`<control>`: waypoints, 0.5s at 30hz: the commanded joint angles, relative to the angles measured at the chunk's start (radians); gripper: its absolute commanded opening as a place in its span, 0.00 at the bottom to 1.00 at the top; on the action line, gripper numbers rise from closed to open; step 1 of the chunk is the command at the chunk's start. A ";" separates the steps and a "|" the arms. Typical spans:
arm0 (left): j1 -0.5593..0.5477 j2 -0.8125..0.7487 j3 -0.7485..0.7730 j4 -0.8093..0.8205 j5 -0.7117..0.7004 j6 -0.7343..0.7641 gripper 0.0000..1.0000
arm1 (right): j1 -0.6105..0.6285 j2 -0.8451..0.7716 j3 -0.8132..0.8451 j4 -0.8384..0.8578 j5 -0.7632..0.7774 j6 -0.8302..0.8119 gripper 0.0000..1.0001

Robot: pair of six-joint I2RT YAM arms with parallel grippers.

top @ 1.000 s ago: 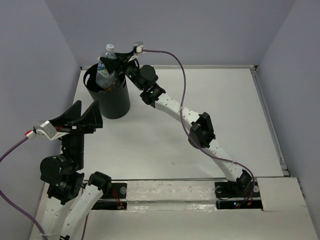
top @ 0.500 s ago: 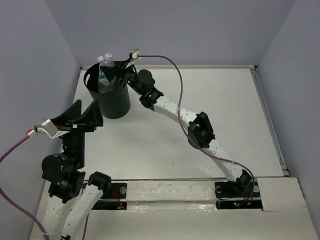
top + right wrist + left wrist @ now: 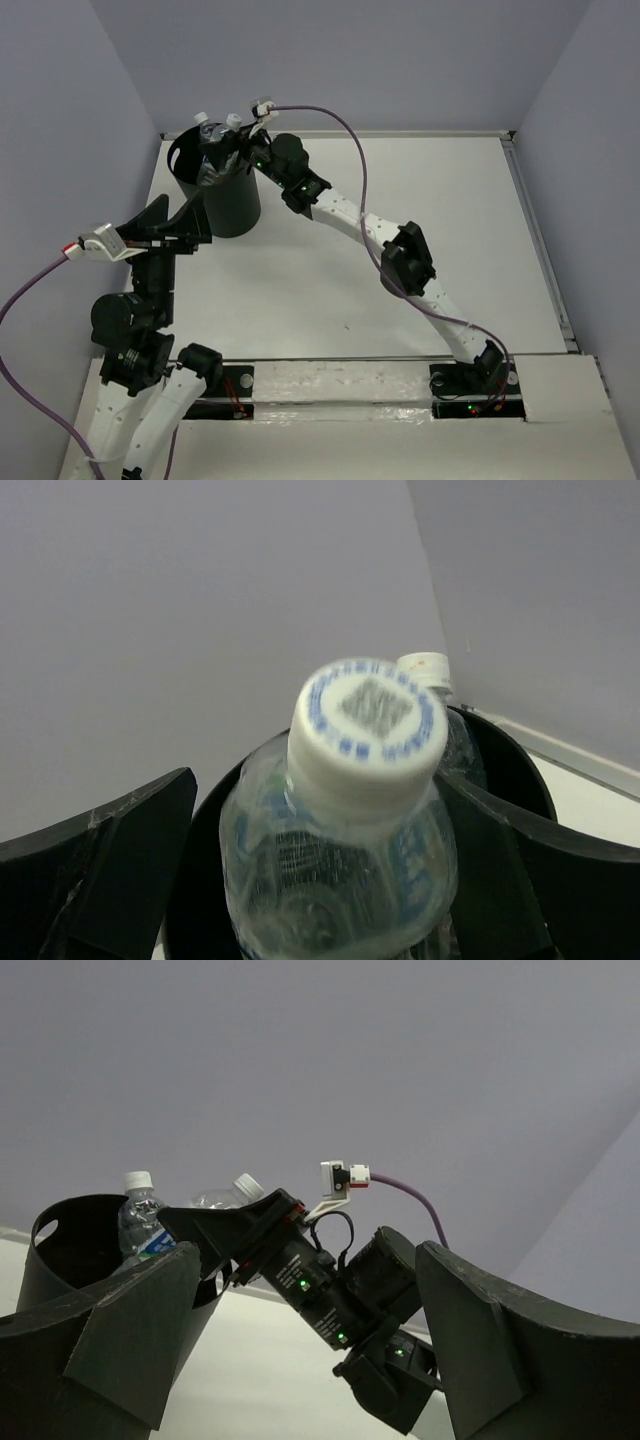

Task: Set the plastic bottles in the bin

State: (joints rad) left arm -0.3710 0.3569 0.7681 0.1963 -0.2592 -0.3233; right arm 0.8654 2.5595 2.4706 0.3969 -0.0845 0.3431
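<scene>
- Left gripper (image 3: 176, 215): near-left, lifted off the table (image 3: 450, 200), fingers wide apart, pointed toward the far-left corner.
- Right arm (image 3: 405, 262): bolted at the near-right edge, stretched diagonally across the table to the far-left corner, with a purple cable (image 3: 345, 125) looped above it to the wrist.
- Bin (image 3: 232, 205): black, upright, in the far-left corner, close to the wall (image 3: 400, 60).
- Right gripper (image 3: 315, 777): over the bin's mouth, fingers spread to either side of a bottle (image 3: 335, 880).
  - Wrist view: dark gap between the bottle and the finger at the view's left.
  - Other finger's edge against the bottle's outline; contact there impossible to tell.
  - Spread about as wide as the left gripper's, so noted as apart, not clamped.
- Bottle: clear, blurred blue marks on the body, white cap (image 3: 368, 720) with a blue printed ring. Leaning toward the right arm, lower body inside the bin, neck and cap above the rim.
- Second bottle (image 3: 140, 1225): clear, blue on its label, white cap. Upright in the bin, just beside the first, on the side away from the right arm, cap also above the rim.
- Deeper inside of the bin: too dark to tell.
</scene>
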 commanded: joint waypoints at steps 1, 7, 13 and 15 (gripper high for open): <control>0.006 0.013 0.057 0.029 -0.011 0.001 0.99 | 0.009 -0.179 -0.002 -0.039 -0.008 -0.016 1.00; 0.006 0.027 0.083 0.008 -0.037 0.004 0.99 | 0.009 -0.289 -0.101 -0.078 0.040 -0.064 1.00; 0.006 0.051 0.105 0.000 -0.037 0.006 0.99 | 0.000 -0.306 -0.090 -0.138 0.049 -0.087 1.00; 0.006 0.062 0.118 -0.008 -0.040 0.010 0.99 | 0.000 -0.337 -0.108 -0.142 0.045 -0.101 1.00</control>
State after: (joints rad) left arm -0.3710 0.3832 0.8368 0.1707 -0.2821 -0.3233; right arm 0.8650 2.2604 2.3779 0.2935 -0.0509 0.2829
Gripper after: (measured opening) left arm 0.989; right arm 0.994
